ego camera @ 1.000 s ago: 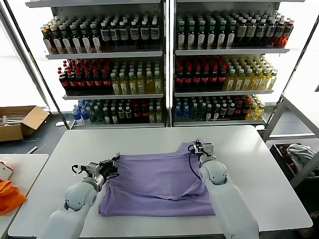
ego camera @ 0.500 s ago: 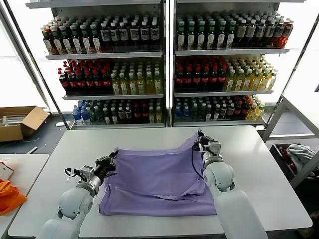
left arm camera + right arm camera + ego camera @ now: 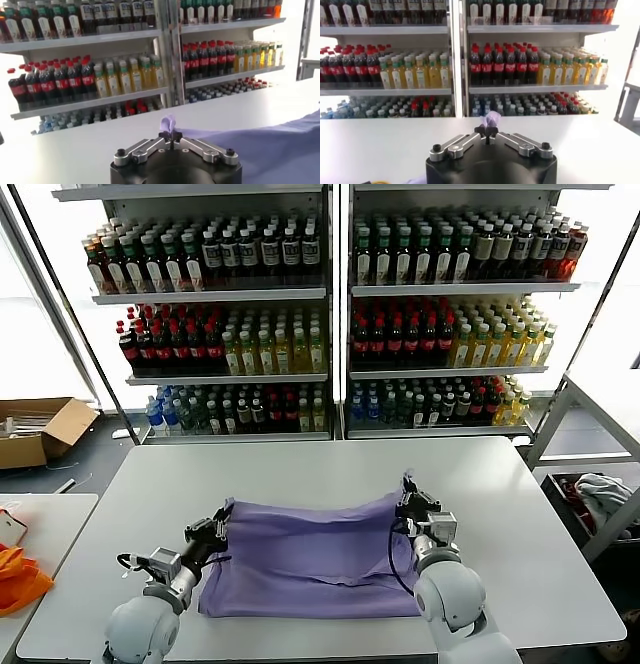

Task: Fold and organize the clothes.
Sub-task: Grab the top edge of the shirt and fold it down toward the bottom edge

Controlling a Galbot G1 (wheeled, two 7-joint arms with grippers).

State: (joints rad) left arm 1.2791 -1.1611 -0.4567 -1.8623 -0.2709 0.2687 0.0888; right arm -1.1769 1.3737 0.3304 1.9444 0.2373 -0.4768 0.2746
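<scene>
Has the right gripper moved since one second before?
Yes. The right gripper, shut on the T-shirt, has come toward the robot, away from the table's far edge.

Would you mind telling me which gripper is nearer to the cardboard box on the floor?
Left. The left gripper holds the shirt on the cardboard box side; the right gripper holds the shirt's opposite edge, farther away.

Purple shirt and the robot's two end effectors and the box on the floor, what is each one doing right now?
Purple T-shirt: partly folded, far edge lifted off the white table, near part lying flat.
Left end effector: shut on the shirt's far left corner.
Right end effector: shut on the shirt's far right corner.
Cardboard box: open, flaps up.
</scene>
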